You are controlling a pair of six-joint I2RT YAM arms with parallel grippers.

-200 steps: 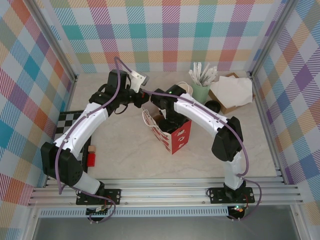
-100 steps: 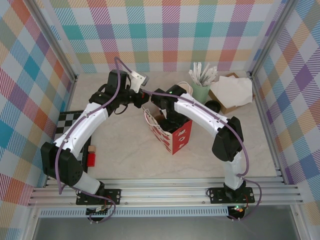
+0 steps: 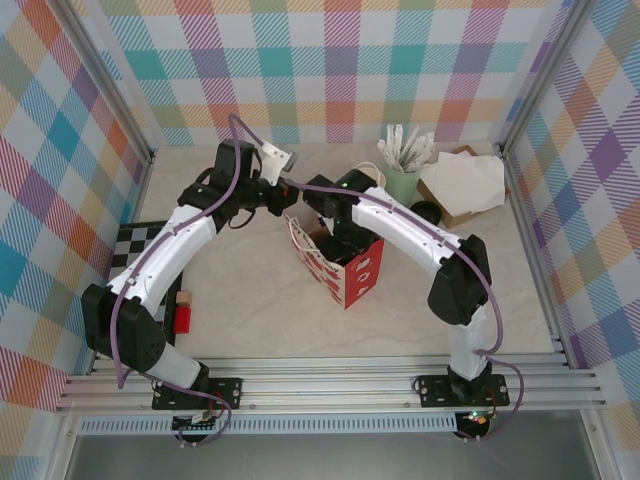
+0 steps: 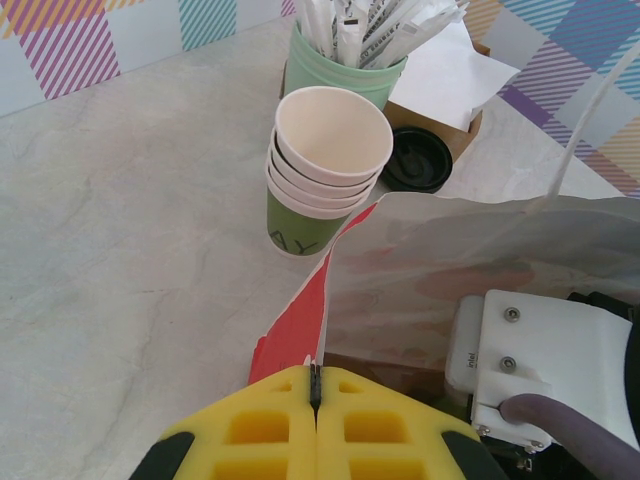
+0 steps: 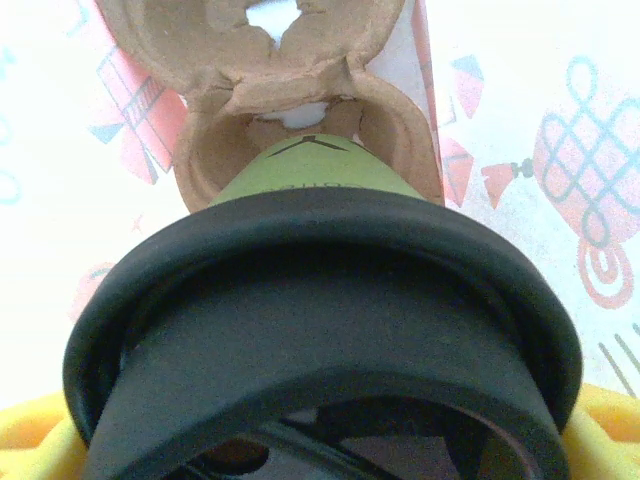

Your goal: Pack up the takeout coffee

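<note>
The red and white paper bag (image 3: pixel 352 272) stands open mid-table. My left gripper (image 4: pixel 316 376) is shut on the bag's top edge (image 4: pixel 335 270) and holds that side out. My right gripper (image 3: pixel 335 236) reaches down into the bag's mouth. In the right wrist view the takeout coffee (image 5: pixel 312 172), a green cup under a black lid (image 5: pixel 320 290), sits between my yellow fingers (image 5: pixel 25 440), and the gripper is shut on it. Below the cup lies a brown cardboard cup carrier (image 5: pixel 215 150) on the bag's floor. The cup's base is close to one of its wells; I cannot tell whether they touch.
A stack of green paper cups (image 4: pixel 325 170), a mint cup of white sticks (image 3: pixel 402 180), a loose black lid (image 3: pixel 425 212) and a box of napkins (image 3: pixel 465 185) sit at the back right. A checkered board (image 3: pixel 140 240) and a red block (image 3: pixel 183 318) lie at the left.
My right arm has shifted slightly over the bag, and the bag's top has nudged a little left. The left arm has stayed still.
</note>
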